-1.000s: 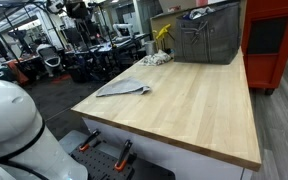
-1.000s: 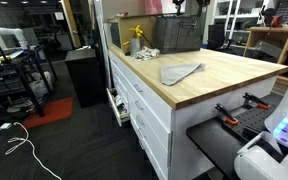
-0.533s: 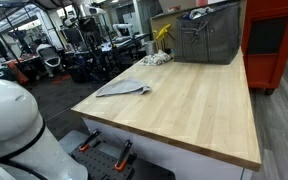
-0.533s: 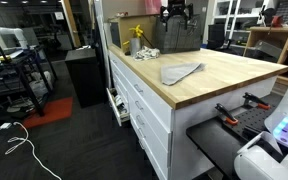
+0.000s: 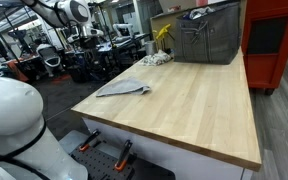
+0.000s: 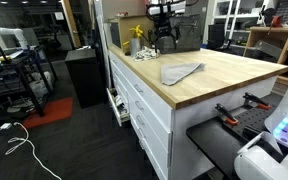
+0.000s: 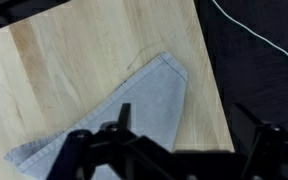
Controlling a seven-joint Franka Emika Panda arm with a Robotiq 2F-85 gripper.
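Grey cloth (image 5: 124,89) is lying crumpled flat on the wooden table (image 5: 204,110), close to one long edge and well apart from the tote bag (image 5: 209,40) at the far end. In an exterior view the end effector (image 6: 165,40) is hanging high above the table. It is spreading its jaws fully wide and gripping nothing. In the wrist view the cloth (image 7: 149,100) is sitting just under the jaws, slightly off to one side. This looks like an approach stage. Reaching the fabric from here would call for a long, straight descent with the jaws wide.
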